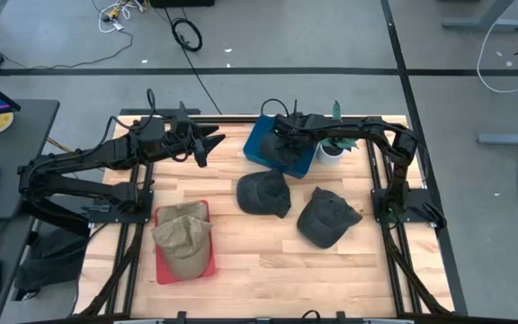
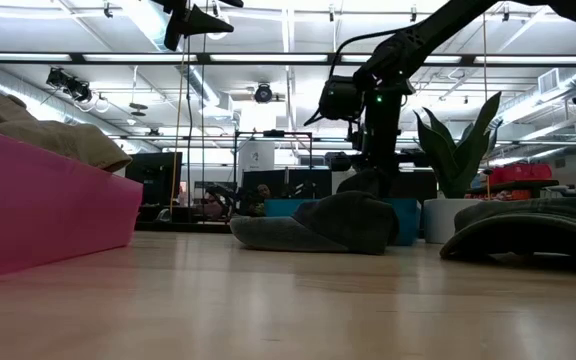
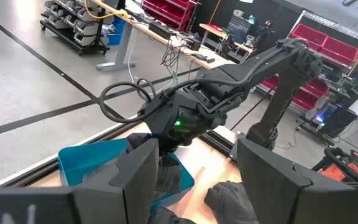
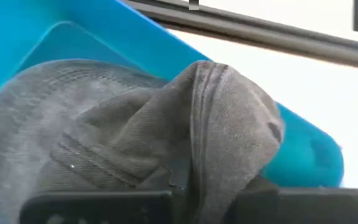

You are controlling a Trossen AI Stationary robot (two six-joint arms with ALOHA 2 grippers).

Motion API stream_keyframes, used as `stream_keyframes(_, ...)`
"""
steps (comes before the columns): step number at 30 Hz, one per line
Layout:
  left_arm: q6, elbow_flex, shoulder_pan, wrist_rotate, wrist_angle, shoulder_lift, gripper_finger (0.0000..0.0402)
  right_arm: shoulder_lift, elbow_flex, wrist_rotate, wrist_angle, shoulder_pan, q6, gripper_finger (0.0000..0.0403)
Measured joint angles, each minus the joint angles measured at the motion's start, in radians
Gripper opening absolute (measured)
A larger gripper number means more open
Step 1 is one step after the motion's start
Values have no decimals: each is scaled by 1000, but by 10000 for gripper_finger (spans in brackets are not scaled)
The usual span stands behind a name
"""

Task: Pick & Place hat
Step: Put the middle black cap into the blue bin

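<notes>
A dark grey hat (image 4: 73,137) lies in the blue bin (image 1: 257,144) at the table's far middle, and my right gripper (image 1: 284,144) is down on it, shut on its cloth. Two more dark hats rest on the wood, one mid-table (image 1: 263,193) and one to its right (image 1: 327,219). A tan hat (image 1: 183,236) sits on the red tray (image 1: 162,270) at the near left. My left gripper (image 1: 212,144) hovers open, high over the far left and clear of everything. My right gripper pinches a raised fold of the hat's crown cloth (image 4: 199,143) between its two fingers, slanting down from above. The fold stands up from the hat toward the fingers. The rest of the hat lies in the blue bin (image 4: 36,31).
A plant in a white pot (image 1: 331,149) stands just right of the blue bin. Black frame rails run along the table's left and right sides. Bare wood lies along the near edge, right of the red tray.
</notes>
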Motion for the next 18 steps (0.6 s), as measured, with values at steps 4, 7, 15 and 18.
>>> stream_keyframes(4,0,0,0,0,0,0,220,0,0,14,1,1,-44,29)
stream_keyframes(7,0,0,0,0,0,0,220,0,0,29,12,5,-93,29)
stream_keyframes(15,0,0,0,0,0,0,220,0,0,50,19,7,-197,29)
stream_keyframes(18,0,0,0,0,0,0,220,2,0,58,17,8,-243,29)
